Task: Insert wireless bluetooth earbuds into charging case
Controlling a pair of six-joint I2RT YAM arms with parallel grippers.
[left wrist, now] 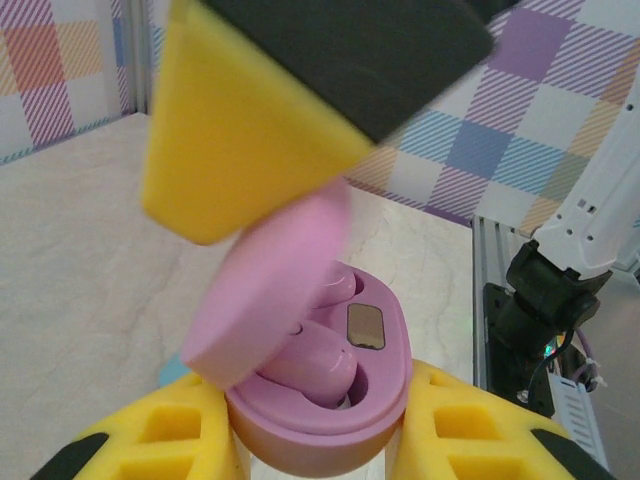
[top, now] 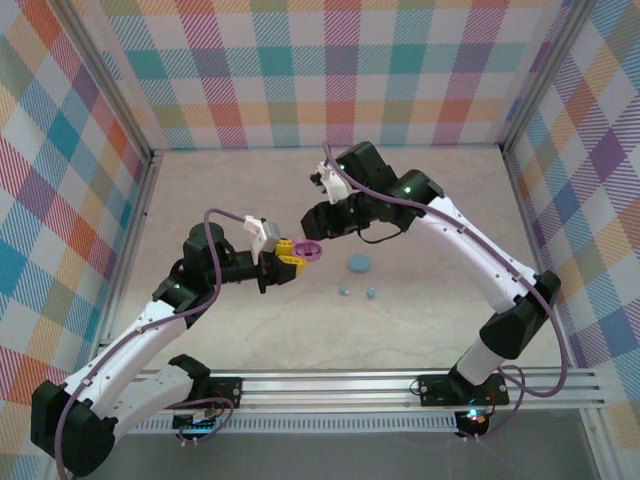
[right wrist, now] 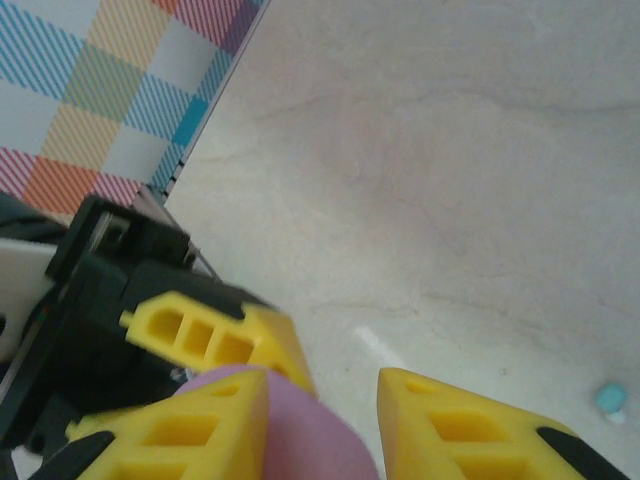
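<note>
My left gripper [top: 288, 256] clamps the open pink case [left wrist: 385, 395] at lower centre, two pink earbuds [left wrist: 318, 366] seated inside. My right gripper [right wrist: 325, 392] straddles its lid [left wrist: 268, 292], jaws apart.

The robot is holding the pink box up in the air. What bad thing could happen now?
The pink case is up off the table, pinched by the left hand. If the right hand pushes the half-open lid too hard, the case might slip out and fall. A pink earbud also seems to sit a bit high, so the lid might not shut fully.
</note>
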